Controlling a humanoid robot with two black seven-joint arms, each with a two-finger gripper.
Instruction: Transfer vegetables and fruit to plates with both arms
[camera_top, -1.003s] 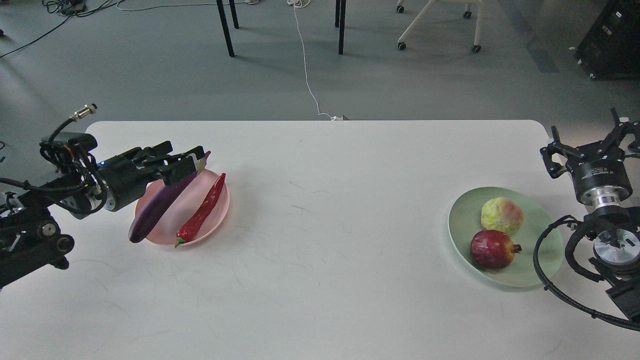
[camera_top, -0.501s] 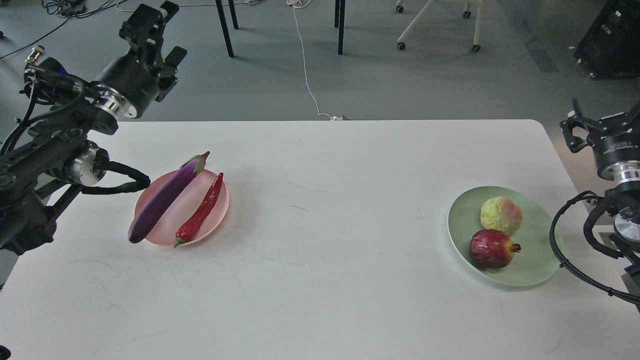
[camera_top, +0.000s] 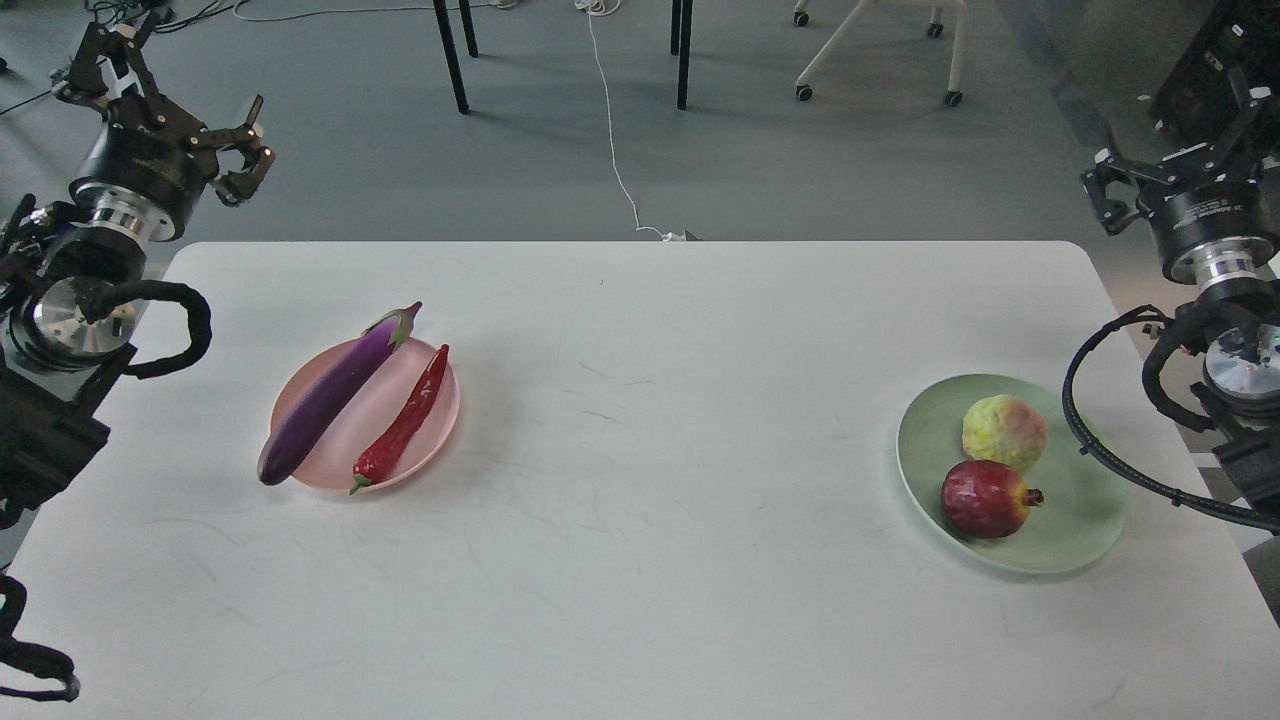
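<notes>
The purple eggplant (camera_top: 330, 397) and the red chili pepper (camera_top: 406, 419) lie side by side on the pale pink plate (camera_top: 441, 412) at the table's left; the eggplant's ends overhang the rim. The yellow-green bumpy fruit (camera_top: 1003, 431) and the dark red pomegranate (camera_top: 985, 497) sit on the pale green plate (camera_top: 1082, 505) at the right. My left gripper (camera_top: 176, 92) is open and empty, raised beyond the table's far left corner. My right gripper (camera_top: 1180, 140) is open and empty, raised beyond the far right corner.
The white table (camera_top: 640, 520) has rounded far corners and a scuffed middle. Beyond it on the grey floor are black table legs (camera_top: 452, 55), a white cable (camera_top: 612, 130), a white wheeled chair base (camera_top: 880, 45) and a black case (camera_top: 1215, 80).
My left gripper rose off the pink plate and swung back to the far left. My right gripper rose and drew back from the green plate. The food has not moved.
</notes>
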